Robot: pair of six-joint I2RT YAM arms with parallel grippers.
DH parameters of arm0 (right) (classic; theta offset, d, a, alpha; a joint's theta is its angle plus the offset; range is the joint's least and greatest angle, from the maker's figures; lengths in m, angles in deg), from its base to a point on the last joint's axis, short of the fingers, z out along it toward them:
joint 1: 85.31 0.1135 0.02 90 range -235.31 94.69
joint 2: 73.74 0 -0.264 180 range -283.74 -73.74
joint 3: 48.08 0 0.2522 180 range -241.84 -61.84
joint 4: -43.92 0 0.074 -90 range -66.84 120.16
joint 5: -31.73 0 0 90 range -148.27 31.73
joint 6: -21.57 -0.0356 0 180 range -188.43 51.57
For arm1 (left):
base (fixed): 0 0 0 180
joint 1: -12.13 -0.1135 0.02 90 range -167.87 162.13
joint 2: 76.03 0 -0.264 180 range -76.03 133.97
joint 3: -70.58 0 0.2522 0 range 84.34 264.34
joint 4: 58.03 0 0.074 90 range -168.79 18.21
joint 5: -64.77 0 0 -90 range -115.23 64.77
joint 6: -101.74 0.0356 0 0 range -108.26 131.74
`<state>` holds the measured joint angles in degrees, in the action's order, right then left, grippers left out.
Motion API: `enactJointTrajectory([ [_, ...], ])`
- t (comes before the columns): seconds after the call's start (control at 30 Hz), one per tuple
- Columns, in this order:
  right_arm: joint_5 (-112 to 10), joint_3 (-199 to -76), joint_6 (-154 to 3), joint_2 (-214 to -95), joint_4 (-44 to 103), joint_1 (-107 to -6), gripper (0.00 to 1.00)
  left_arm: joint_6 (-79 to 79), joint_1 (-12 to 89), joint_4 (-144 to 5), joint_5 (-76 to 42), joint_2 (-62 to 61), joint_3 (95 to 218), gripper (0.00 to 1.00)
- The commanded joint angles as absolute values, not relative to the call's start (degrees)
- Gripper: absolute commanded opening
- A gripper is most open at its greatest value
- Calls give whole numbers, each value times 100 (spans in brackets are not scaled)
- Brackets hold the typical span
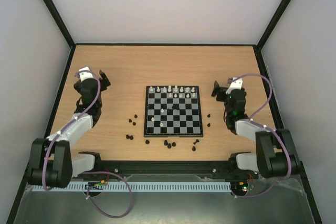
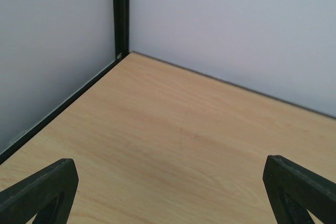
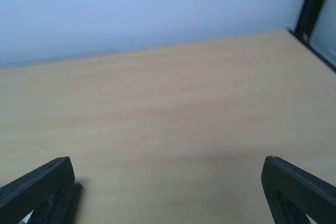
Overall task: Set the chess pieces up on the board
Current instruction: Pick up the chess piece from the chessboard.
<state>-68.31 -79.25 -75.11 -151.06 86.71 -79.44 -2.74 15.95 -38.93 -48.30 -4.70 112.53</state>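
nearest me, black chess pieces lie loose on the table just off the board, which sits mid-table. silvery pieces line its far rows. flanking it, the left gripper and right gripper gape wide, holding nothing.

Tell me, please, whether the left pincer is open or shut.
Open. The left pincer is empty, its fingers far apart with only table between them.

Both arms reach forward with elbows bent; the left hand and the right hand gape wide, holding nothing.
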Motion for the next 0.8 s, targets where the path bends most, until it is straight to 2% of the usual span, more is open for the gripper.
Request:
enactJointTrajectory([
  [0.0,-6949,-8981,-8106,-14247,6646,-7757,98,-844,1893,-5370,-4729,-1248,11893,99],
  [0.13,-6188,-10489,-9046,-14260,4170,-7734,98,-1851,2016,-6882,-4291,-1584,12890,100],
  [0.2,-5682,-11092,-9228,-14404,3387,-7727,99,-1980,2054,-7165,-3773,-1627,13242,99],
  [0.33,-5258,-10990,-9580,-14283,3234,-7727,99,-1574,2088,-7156,-2134,-1466,13840,99],
  [0.4,-5073,-10722,-9819,-14171,3320,-7728,99,-1629,2116,-7553,-1831,-1332,14263,99],
  [0.57,-4091,-10667,-10004,-14420,3264,-7623,99,-1821,1872,-7088,-369,-1393,13822,100],
  [0.63,-4414,-10653,-9934,-14399,3128,-7271,99,-1942,1832,-6516,325,-1573,13313,100],
  [0.77,-5189,-10682,-9889,-14427,2948,-6412,99,-1846,2058,-7081,313,-1581,13411,100],
])
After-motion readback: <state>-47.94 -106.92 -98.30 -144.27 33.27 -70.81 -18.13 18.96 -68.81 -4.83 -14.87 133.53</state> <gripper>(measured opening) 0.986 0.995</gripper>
